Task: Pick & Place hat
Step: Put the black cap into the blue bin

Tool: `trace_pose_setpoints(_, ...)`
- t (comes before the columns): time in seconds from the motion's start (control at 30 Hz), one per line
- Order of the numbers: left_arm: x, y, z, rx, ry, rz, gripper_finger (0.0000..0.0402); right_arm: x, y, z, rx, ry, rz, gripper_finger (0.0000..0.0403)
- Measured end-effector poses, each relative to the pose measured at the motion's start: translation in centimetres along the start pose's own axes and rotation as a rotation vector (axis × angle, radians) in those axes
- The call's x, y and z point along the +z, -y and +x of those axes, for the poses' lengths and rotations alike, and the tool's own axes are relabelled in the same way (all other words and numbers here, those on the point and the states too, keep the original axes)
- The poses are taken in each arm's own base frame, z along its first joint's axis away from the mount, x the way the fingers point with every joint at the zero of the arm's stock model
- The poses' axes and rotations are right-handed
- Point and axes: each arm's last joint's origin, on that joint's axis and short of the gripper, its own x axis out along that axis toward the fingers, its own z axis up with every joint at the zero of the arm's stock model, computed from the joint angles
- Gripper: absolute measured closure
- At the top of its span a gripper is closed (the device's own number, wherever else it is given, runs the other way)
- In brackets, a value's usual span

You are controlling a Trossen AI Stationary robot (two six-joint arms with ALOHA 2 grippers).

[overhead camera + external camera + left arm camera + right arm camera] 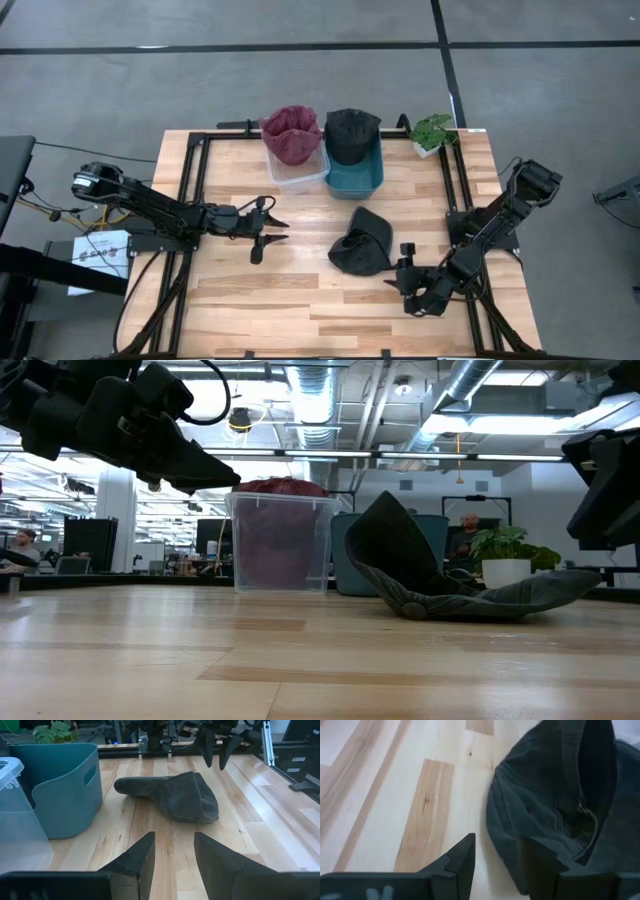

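A dark grey hat [360, 243] lies crumpled on the wooden table, its crown down on the boards [520, 598] and its brim sticking up. My right gripper [400, 268] is open and low at the hat's near right side; in its wrist view [495, 842] one finger stands over bare wood and the other over the hat's edge [540, 795]. My left gripper [278, 231] is open and hovers above the table to the hat's left, pointing at the hat [175, 797]. My right gripper is open beside the hat's edge [520, 845]. Its finger [542, 867] overlaps the cloth in the wrist view, but I cannot tell whether it touches it. My left gripper touches nothing.
Toward the far edge stand a clear bin [296, 168] holding a maroon hat [290, 133] and a teal bin [355, 175] holding another dark hat [351, 130]. A small potted plant [432, 132] sits at the far right corner. Bare wood lies along the near side.
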Motion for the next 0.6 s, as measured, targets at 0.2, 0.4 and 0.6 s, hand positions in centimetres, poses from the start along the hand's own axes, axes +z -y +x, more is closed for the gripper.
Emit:
trace_pose_setpoints(0.2, 0.1, 0.0, 0.0, 0.0, 0.006, 0.0, 0.0266, 0.8, -0.1, 0.0, 0.013, 0.038, -0.011, 0.0281)
trace_pose_setpoints(0.4, 0.1, 0.0, 0.0, 0.0, 0.01, -0.001, 0.0266, 2.8, 0.2, 0.2, 0.063, 0.041, 0.048, 0.0294)
trace_pose_setpoints(0.6, 0.1, 0.0, 0.0, 0.0, 0.011, -0.002, 0.0266, 4.1, 0.9, 0.7, 0.128, 0.022, 0.074, 0.0295)
